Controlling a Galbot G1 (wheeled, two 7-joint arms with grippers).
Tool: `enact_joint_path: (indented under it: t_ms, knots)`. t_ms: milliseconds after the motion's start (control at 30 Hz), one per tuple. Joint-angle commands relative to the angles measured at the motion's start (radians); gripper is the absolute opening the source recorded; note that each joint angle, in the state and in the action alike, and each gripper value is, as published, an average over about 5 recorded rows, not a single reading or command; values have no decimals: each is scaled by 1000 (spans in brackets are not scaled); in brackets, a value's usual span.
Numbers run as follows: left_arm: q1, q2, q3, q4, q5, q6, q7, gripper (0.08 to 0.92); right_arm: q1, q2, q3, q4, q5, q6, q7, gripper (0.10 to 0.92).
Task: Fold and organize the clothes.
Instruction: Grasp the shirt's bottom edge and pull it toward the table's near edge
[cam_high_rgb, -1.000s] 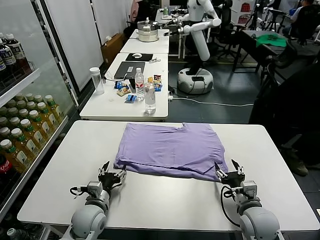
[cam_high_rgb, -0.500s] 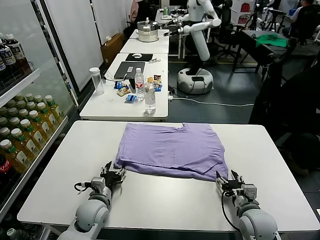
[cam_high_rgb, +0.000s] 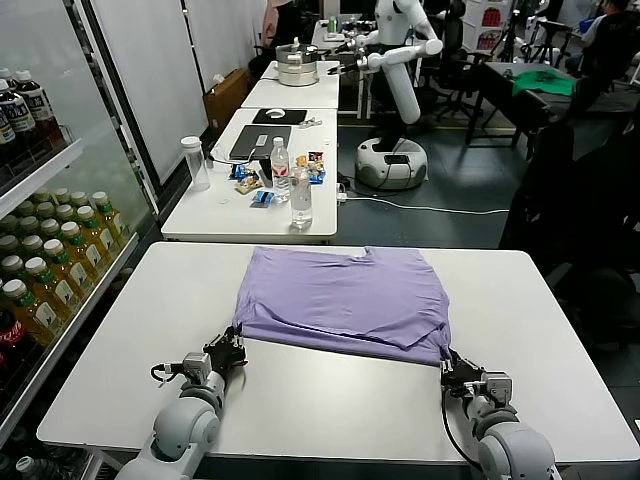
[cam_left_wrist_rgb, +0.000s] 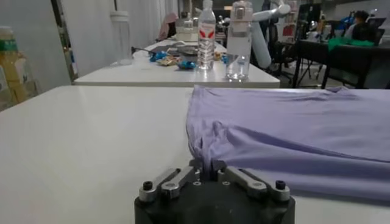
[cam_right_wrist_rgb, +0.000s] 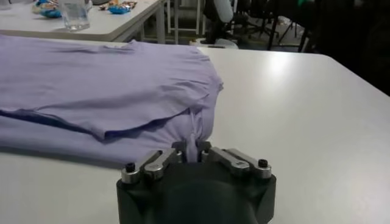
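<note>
I have both arms low and stretched forward over the white table (cam_high_rgb: 120, 330), each reaching the near edge of the T-shirt (cam_high_rgb: 345, 295). The left gripper (cam_high_rgb: 232, 348) sits at the shirt's near left corner, and in the left wrist view its fingers are pressed together with a pinch of lavender fabric caught between them (cam_left_wrist_rgb: 207, 165). The right gripper (cam_high_rgb: 450, 367) is at the near right corner, fingers likewise clamped on a small raised fold of the cloth (cam_right_wrist_rgb: 192, 146).

The shirt lies spread flat in the middle of the table, folded over itself along the near side, with a top layer ending short of the bottom one. I can't make out any print from here; the upper face looks plain. The fingertips themselves are plainly visible in the wrist views.

Around the shirt there is bare tabletop on both sides and along the near edge. Beyond the far edge stands a second table (cam_high_rgb: 200, 215) with bottles (cam_high_rgb: 300, 195) and snacks, well apart from the shirt.
</note>
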Motion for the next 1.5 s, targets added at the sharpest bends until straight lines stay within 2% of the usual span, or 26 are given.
enact_joint_path:
  t_ms: [33, 467, 667, 833, 1000, 1167, 1333, 1500]
  knots:
    - [52, -1, -10, -82, -15, 2, -1, 113, -29, -8, 12, 38, 6, -4, 3, 114]
    - [475, 6, -100, -472, 57, -4, -12, 109, -411, -34, 163, 325, -42, 22, -35, 113]
    - [604, 3, -103, -546, 111, -5, -32, 109, -542, -34, 204, 387, -80, 36, -43, 113]
    - [664, 1, -101, -571, 166, 3, -42, 109, -579, -28, 203, 401, -116, 33, -43, 133]
    - [667, 0, -107, -573, 202, 17, -41, 142, -573, -27, 203, 410, -133, 46, -47, 263]
    - [609, 17, -128, -600, 191, 13, -35, 278, -497, -51, 214, 431, -114, 96, -50, 409]
    - [485, 27, -153, -599, 121, 14, -45, 425, -281, -92, 172, 362, -46, 69, -33, 565]
    - [295, 51, -125, -452, 34, 20, -55, 564, 14, -148, 39, 169, 24, 12, 8, 704]
